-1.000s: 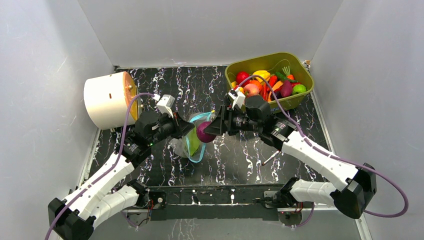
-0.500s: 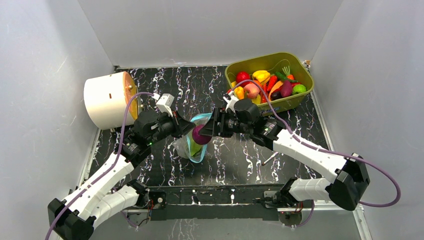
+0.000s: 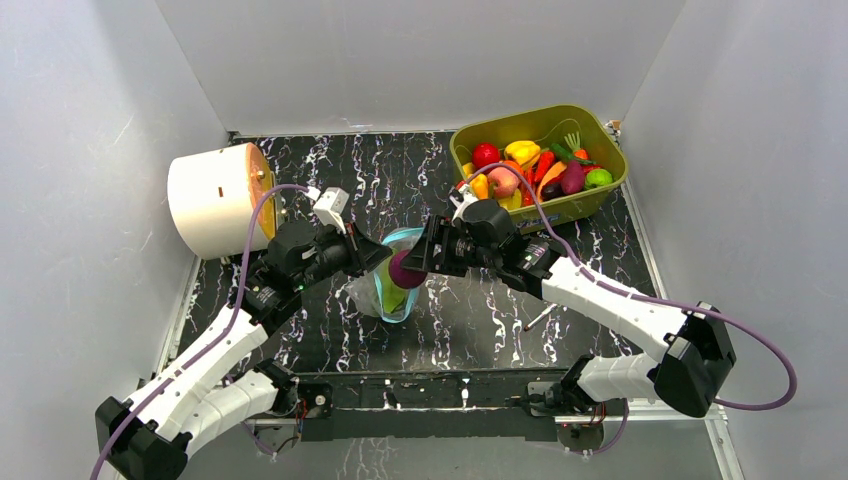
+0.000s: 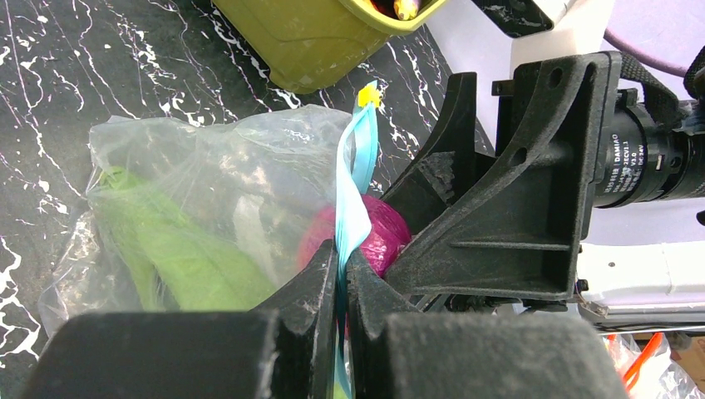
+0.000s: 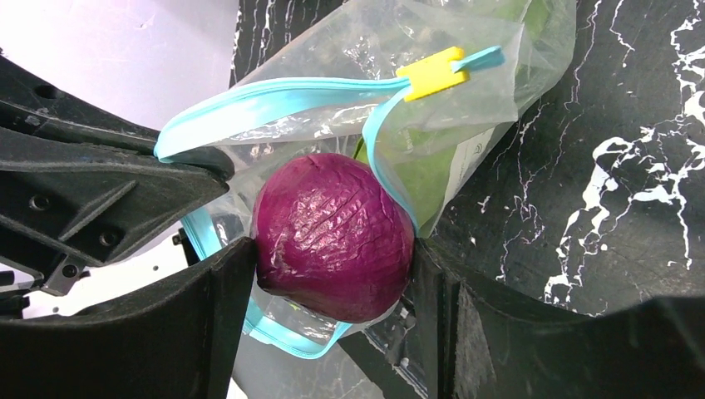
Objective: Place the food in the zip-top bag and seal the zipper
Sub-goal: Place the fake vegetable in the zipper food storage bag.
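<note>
The right claw (image 5: 328, 278) grips the purple onion (image 5: 332, 229) in the mouth of the zip-top bag (image 4: 208, 174). The left claw (image 4: 342, 270) is clamped on the zipper (image 4: 356, 166). If pushed further, the onion may snag that rim and pull it free. The motor label (image 4: 611, 162) reads DAMIAO, and the bag's white label (image 5: 475, 154) is illegible.

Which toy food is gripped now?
The purple plastic onion, clamped in the right gripper at the clear zip-top bag mouth; the others lie inside the bag or the olive-green tub.
</note>
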Action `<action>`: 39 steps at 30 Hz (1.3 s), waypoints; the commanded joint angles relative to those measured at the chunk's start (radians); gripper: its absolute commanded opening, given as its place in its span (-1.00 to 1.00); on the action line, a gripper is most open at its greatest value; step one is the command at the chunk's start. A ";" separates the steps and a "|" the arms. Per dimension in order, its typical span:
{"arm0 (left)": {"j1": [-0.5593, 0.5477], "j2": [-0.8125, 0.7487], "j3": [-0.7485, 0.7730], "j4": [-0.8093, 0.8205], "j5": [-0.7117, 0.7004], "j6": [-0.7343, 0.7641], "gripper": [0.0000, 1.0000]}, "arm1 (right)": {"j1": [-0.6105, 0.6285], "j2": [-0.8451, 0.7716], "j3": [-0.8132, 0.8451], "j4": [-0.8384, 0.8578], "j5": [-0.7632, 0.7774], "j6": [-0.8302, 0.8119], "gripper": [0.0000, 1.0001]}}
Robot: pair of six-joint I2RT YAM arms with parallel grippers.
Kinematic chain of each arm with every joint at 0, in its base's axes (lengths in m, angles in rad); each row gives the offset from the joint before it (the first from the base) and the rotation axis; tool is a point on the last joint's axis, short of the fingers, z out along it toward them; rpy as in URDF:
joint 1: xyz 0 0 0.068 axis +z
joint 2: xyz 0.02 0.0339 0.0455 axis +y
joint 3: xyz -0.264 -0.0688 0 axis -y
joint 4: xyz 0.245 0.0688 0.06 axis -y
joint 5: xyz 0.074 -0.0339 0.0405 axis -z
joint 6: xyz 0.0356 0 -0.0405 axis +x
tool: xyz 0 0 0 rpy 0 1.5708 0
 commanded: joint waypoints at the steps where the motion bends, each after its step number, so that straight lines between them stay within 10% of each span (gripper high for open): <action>1: 0.003 -0.029 0.032 0.029 0.027 0.000 -1.00 | 0.005 -0.017 0.039 0.077 -0.001 0.038 0.29; 27: 0.003 -0.058 0.002 -0.036 -0.038 0.102 -1.00 | 0.005 -0.080 0.073 0.119 -0.034 -0.010 0.38; 39: 0.003 -0.044 0.172 -0.108 -0.104 0.253 -1.00 | -0.021 0.079 0.501 -0.316 0.491 -0.525 0.35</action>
